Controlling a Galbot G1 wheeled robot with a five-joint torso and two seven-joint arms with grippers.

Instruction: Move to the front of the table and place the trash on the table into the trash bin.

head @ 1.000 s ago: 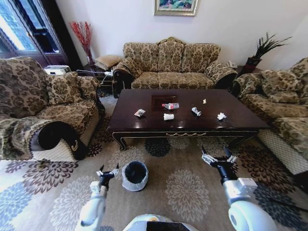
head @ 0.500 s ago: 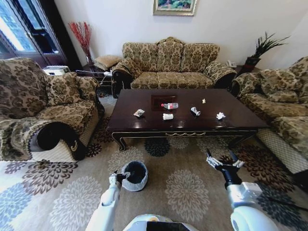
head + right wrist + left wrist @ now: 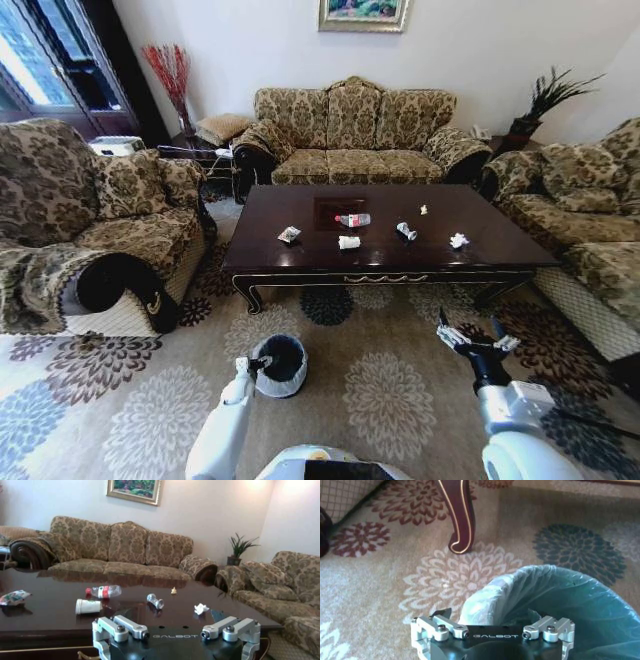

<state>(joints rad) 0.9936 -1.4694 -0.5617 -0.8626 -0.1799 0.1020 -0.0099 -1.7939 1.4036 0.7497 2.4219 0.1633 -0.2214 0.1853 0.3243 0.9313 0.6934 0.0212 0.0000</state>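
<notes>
Floral carpet lies under your two raised arms, with the table ahead.

Your left gripper (image 3: 246,366) reaches forward at 11 o'clock, fingers spread around the near rim of the trash bin (image 3: 279,365), clamping nothing. Your right gripper (image 3: 477,338) points ahead at 1 o'clock, fingers splayed and empty. Farther, at 12 o'clock, the table (image 3: 300,258) carries six trash pieces: one wrapper (image 3: 289,235), one cup (image 3: 349,242), one bottle (image 3: 353,220), three small crumpled scraps.
</notes>
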